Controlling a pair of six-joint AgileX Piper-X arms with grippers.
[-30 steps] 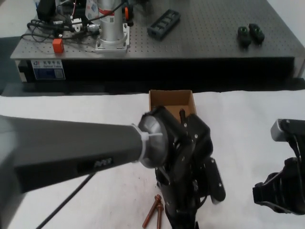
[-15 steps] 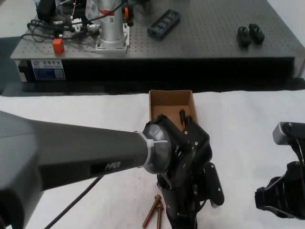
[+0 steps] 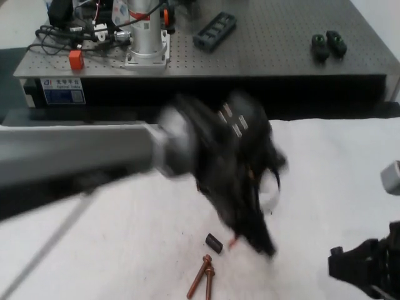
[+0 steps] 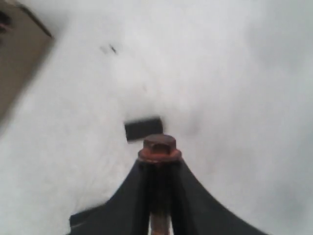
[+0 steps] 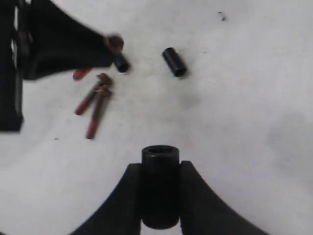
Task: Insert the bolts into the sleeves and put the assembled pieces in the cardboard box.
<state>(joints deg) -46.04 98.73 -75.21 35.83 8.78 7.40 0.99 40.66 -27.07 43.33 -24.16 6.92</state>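
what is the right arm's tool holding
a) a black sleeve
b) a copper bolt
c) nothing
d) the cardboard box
a: the right wrist view shows the right tool shut on a black sleeve, while the bolt sits in the left tool.

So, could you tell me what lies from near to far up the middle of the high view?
Two loose bolts → black sleeve → grey bench carrying a black tray.
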